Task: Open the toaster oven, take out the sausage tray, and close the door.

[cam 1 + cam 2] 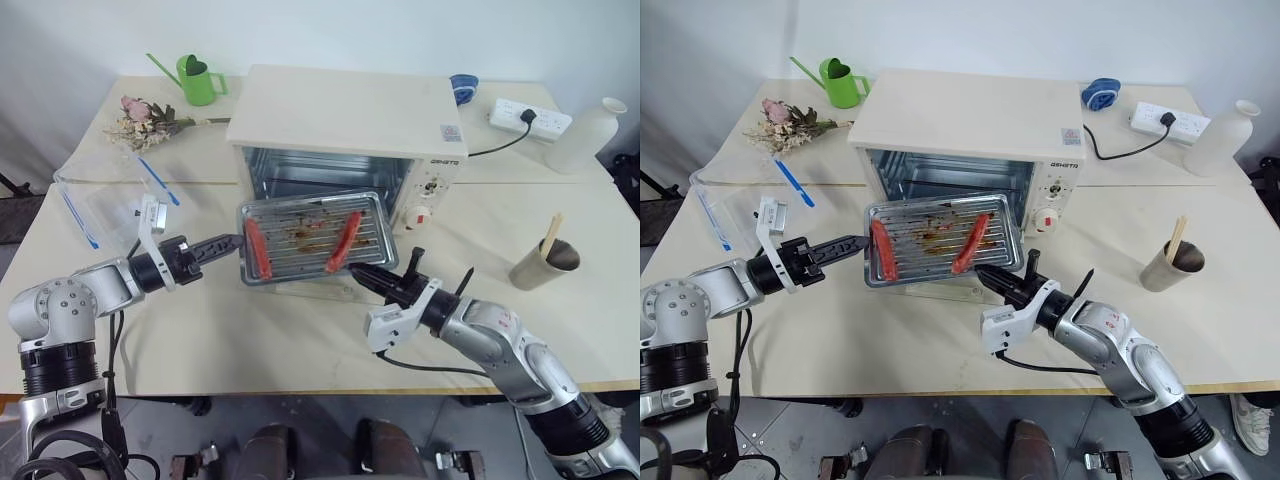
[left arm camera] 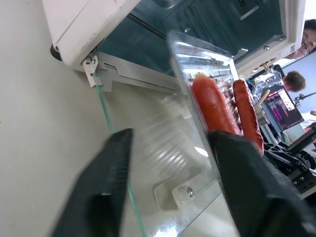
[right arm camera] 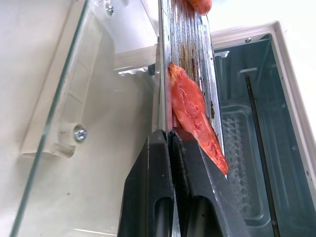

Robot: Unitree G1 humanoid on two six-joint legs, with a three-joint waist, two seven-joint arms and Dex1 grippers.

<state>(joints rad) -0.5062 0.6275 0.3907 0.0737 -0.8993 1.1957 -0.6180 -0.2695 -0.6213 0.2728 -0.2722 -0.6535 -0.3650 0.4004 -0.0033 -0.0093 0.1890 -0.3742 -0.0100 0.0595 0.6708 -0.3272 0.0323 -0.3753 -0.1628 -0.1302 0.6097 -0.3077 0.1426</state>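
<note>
The cream toaster oven [image 1: 345, 110] stands open at the back of the table. Its glass door [image 2: 163, 163] lies folded down flat in front of it. The silver sausage tray [image 1: 300, 245] hangs just above the door, outside the oven, carrying two red sausages [image 1: 257, 250] [image 1: 342, 240]. My right gripper [image 3: 170, 136] is shut on the tray's near rim, beside the right sausage. My left gripper [image 2: 170, 143] is at the tray's left rim with its fingers [image 2: 106, 182] spread apart, and that rim lies between them.
A clear plastic box with blue clips [image 1: 100, 200] lies left of the oven. Behind it are dried flowers [image 1: 145, 120] and a green watering can [image 1: 200, 80]. A power strip [image 1: 530, 117], a white bottle [image 1: 585, 135] and a paper cup [image 1: 545, 262] stand on the right.
</note>
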